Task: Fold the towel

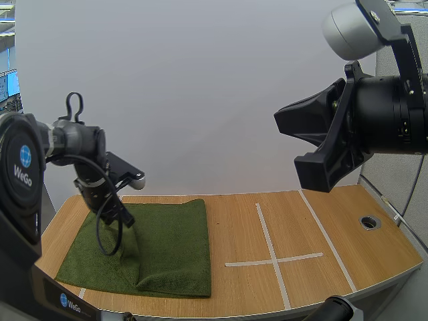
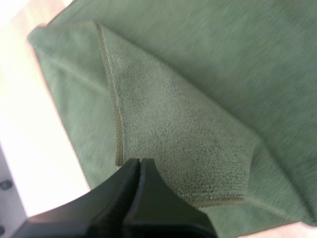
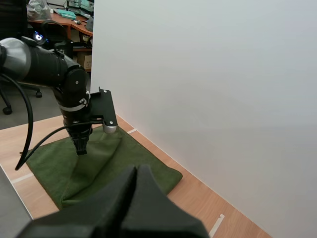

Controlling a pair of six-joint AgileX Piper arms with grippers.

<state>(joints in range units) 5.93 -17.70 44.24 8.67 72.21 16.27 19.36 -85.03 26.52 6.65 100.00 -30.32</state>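
Note:
A dark green towel (image 1: 175,249) lies on the left part of the wooden table (image 1: 241,221). My left gripper (image 1: 127,221) is shut on the towel near its middle and holds a flap a little off the layer below, with a ridge running down toward the front edge. In the left wrist view the fingers (image 2: 139,162) lie together at a hemmed corner of the raised flap (image 2: 173,124). My right gripper (image 1: 297,137) hangs high over the right side, shut on nothing. Its wrist view has the wedge (image 3: 137,171) in front, with the left gripper (image 3: 80,148) on the towel (image 3: 114,166) beyond.
A white tape cross (image 1: 271,257) marks the table's middle right, and a longer tape line (image 1: 328,237) runs beside it. A round cable hole (image 1: 369,221) sits near the right edge. A white wall (image 1: 200,100) stands behind the table.

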